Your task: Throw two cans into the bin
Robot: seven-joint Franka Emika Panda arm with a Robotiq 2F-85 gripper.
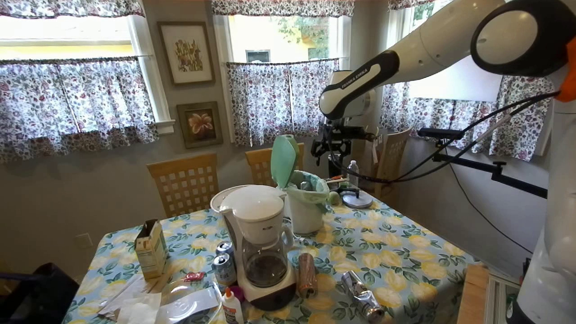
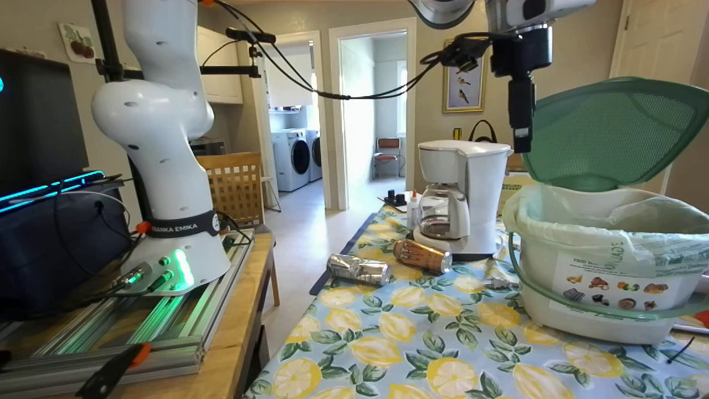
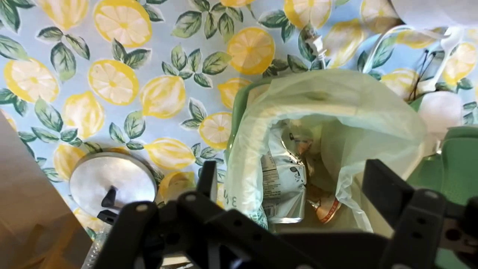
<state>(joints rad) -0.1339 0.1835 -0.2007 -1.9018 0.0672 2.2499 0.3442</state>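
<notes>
Silver can (image 2: 359,270), lying near the table's (image 2: 388,316) robot-side edge, could be rolling off if nudged; above the bin (image 2: 595,271), the gripper (image 3: 293,177) is gaping wide, holding nothing.

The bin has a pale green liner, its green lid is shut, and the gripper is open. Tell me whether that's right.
Not quite: the green lid is raised, not shut, as both exterior views show. The rest stands: the bin has a pale green liner, and the gripper is open.
</notes>
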